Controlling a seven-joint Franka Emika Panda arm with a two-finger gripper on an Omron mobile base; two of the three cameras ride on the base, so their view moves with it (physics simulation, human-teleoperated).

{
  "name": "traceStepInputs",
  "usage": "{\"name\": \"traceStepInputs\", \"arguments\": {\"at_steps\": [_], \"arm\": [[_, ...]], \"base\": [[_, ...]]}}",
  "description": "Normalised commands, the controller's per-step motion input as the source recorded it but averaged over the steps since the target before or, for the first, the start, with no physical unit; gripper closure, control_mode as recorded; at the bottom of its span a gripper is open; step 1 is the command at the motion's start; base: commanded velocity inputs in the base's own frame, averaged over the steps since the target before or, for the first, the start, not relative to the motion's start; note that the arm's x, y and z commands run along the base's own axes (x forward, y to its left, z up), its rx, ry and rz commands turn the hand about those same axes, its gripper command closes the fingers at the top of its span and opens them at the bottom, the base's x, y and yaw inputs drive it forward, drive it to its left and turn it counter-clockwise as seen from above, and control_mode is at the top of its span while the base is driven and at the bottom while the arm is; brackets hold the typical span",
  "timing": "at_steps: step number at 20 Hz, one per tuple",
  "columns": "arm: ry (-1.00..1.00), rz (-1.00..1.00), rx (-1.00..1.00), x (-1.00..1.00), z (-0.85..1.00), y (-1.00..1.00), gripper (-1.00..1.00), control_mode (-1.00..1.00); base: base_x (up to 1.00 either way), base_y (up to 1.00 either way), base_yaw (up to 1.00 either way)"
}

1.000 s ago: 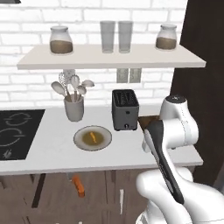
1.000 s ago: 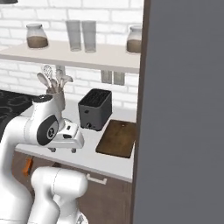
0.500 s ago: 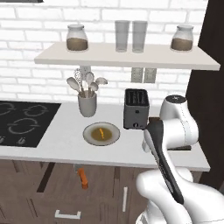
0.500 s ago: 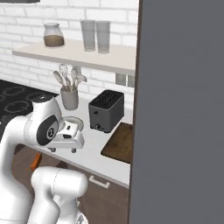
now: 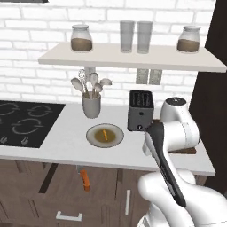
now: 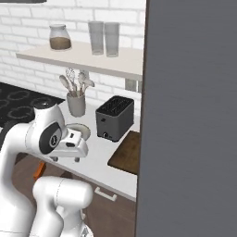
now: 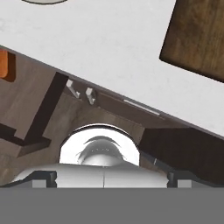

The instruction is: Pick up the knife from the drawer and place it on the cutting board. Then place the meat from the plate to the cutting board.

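The white arm rises from the lower right of the left base view, folded at the elbow, its wrist level with the tabletop [image 5: 115, 155] edge. In the right base view the gripper [image 6: 69, 144] sits at middle left, hand roughly level, hanging over the tabletop's front edge near the plate. The jaws stand wide apart with nothing between them.

The drawer [image 5: 62, 186] is pulled open at the lower left of the left base view, below the tabletop. One knife [image 5: 84, 179], orange handle down in the frame, lies inside it. In the hand view an orange piece at the left edge is probably its handle.

One plate [image 5: 105, 135] rests at the centre of the left base view, with one meat [image 5: 104, 134] strip lying in its middle. One cutting board [image 6: 127, 152] lies flat just right of the toaster [image 6: 114, 118] in the right base view, bare on top.

On the shelf [image 5: 128, 58] across the upper part of the left base view stand two jars [image 5: 81, 38], one at each end, and two glasses [image 5: 135, 36] side by side between them. One utensil holder [image 5: 91, 105] stands left of the toaster, holding several spoons; their count is unclear. The cooktop [image 5: 24, 124] is at middle left.
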Motion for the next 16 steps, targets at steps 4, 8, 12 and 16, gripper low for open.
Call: {"name": "traceStepInputs", "arguments": {"at_steps": [4,8,12,16], "arm": [[0.0,-0.05,-0.02,0.03,-0.52,0.71,-1.0,-1.0],[0.0,-0.12,0.0,0.19,-0.48,0.98,-1.0,-1.0],[0.01,-0.17,0.0,0.24,-0.44,1.0,-1.0,-1.0],[0.02,-0.22,0.07,0.18,-0.62,0.92,-1.0,-1.0]], "base": [[0.0,0.0,0.0],[0.0,0.0,0.0],[0.0,0.0,0.0],[0.0,0.0,0.0]]}}
